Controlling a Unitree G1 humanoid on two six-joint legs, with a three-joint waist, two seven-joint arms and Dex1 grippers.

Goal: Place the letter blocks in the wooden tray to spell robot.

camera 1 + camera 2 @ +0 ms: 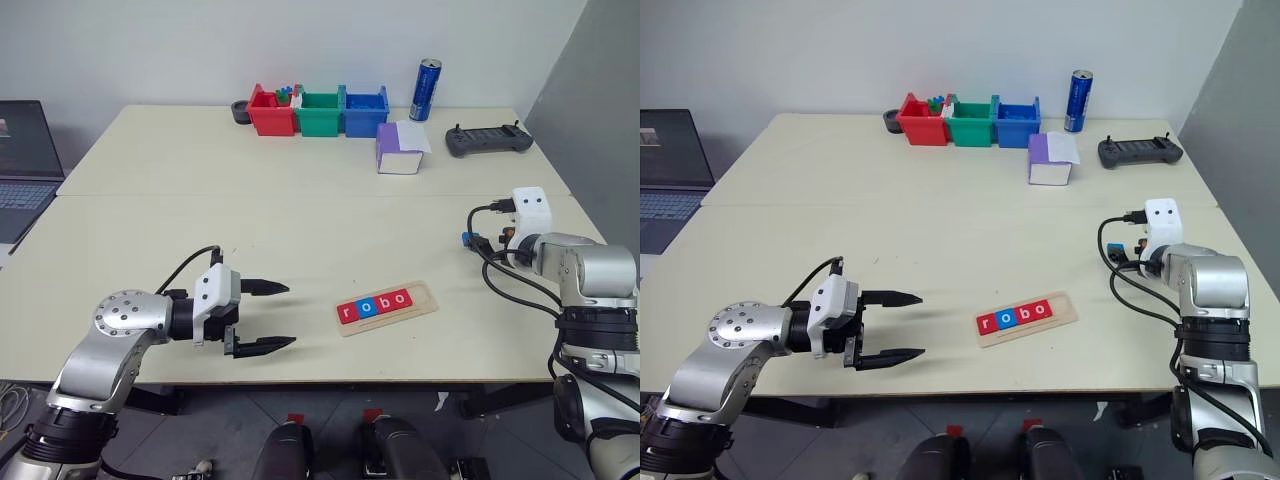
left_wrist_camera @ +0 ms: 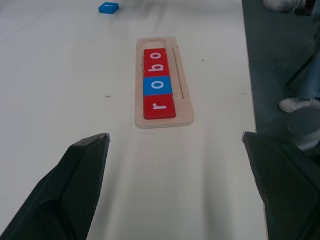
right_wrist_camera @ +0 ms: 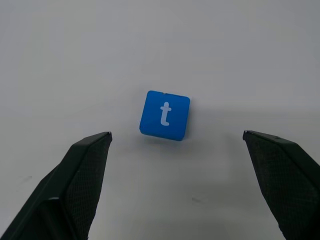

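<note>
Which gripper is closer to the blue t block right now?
Right. The right gripper hangs open just above the blue t block; the left gripper is across the table, beyond the wooden tray.

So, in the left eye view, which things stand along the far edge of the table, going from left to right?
Dark round holder → red bin → green bin → blue bin → blue can → black controller.

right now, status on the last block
Both grippers open, empty. Right gripper hangs over blue t block on the table. Wooden tray holds r, o, b, o. Nothing in the way.
</note>
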